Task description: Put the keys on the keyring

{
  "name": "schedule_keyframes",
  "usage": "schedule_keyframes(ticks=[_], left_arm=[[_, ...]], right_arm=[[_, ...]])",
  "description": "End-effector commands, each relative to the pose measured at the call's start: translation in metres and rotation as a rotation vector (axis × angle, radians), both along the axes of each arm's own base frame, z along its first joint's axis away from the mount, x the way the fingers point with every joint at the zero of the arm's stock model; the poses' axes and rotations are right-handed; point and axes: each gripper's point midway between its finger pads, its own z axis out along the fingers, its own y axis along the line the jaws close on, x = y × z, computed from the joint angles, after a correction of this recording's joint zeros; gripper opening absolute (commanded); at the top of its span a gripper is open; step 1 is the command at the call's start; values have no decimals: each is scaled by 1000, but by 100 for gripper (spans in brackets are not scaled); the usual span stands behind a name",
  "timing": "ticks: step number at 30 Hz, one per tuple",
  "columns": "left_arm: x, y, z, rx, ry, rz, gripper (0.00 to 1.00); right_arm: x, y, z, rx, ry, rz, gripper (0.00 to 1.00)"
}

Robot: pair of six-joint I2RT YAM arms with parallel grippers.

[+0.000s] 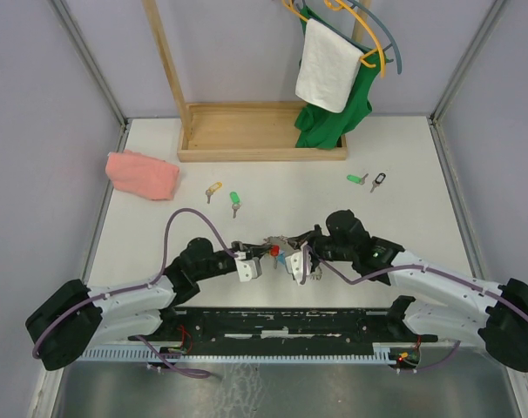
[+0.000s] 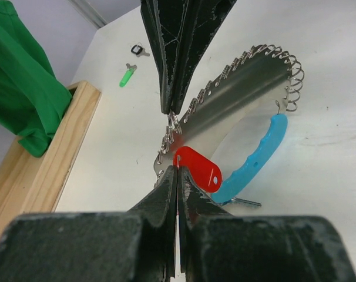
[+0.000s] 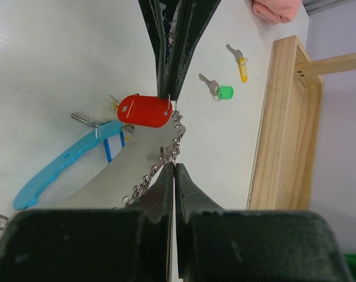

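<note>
The keyring, with a light-blue plastic piece (image 2: pixel 257 158), a curved metal strip and a coil of grey chain (image 2: pixel 292 82), is held up between my two grippers just above the table (image 1: pixel 403 226). My left gripper (image 2: pixel 178 170) is shut on the edge of the red tag (image 2: pixel 198 167) of a key. My right gripper (image 3: pixel 174 165) is shut on a small ring of the keyring's chain (image 3: pixel 169 154). The two sets of fingertips face each other a short way apart. In the top view the left gripper (image 1: pixel 262 252) and right gripper (image 1: pixel 290 252) meet at the red tag (image 1: pixel 274 250).
Loose keys lie farther back: yellow-tagged (image 1: pixel 213 189), green-tagged (image 1: pixel 234 200), another green-tagged (image 1: pixel 356 179) and a dark-tagged one (image 1: pixel 379 181). A pink cloth (image 1: pixel 142 174) lies at the left. A wooden rack base (image 1: pixel 247 131) with hung green and white cloths (image 1: pixel 329 61) stands behind.
</note>
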Motion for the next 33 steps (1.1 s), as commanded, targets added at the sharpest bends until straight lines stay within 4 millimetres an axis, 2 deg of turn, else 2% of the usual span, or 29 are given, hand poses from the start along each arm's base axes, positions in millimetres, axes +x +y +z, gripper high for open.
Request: schedule_keyframes(ticks=[1,4,7,10,12,15,17,18,19,20,21,22,23,24,26,27,28,29,31,33], left_arm=[[13,-6,20,-39,41,58,3],[23,-4,21,-54,119,135,3],[33,3,20,-99,313,264,3],[40,13,12,-228,744,519,3],[25,5,11,-266,946,509,3],[40,38,-17,-286,1084,798,3],[29,17,0,-262,1157,638,3],[35,24,-6,-256,1143,683,3],[49,43,-17,-283,1143,809,3],[42,34,-19,-292,1250,714,3],[30,17,-9,-344,1365,539,3],[34,20,-15,-342,1373,531,3],[53,48,-38,-312,1343,758,3],[54,59,-45,-283,1348,850,3],[32,20,-16,-360,1452,512,3],[39,37,-37,-326,1435,652,3],[52,66,-61,-248,1358,896,3],[58,73,-63,-212,1316,951,3],[52,53,-56,-250,1376,821,3],[56,60,-57,-241,1356,883,3]], right_arm=[[9,12,35,76,-11,-39,1],[8,11,34,78,22,-59,1],[11,7,33,72,29,-96,1],[15,0,35,78,18,-144,1],[19,-4,35,79,9,-172,1],[20,-5,36,90,11,-188,1],[19,-4,36,95,24,-185,1],[18,-3,36,96,27,-181,1],[17,-3,36,96,31,-178,1],[17,-4,38,98,30,-178,1],[16,-5,38,92,32,-179,1],[15,-7,40,91,30,-181,1],[15,-8,41,91,28,-185,1],[15,-9,42,95,24,-187,1],[15,-10,41,99,20,-189,1],[15,-9,39,96,21,-189,1],[16,-8,38,92,25,-187,1],[15,-7,38,91,30,-183,1],[15,-5,38,94,35,-176,1],[14,-4,38,96,40,-170,1]])
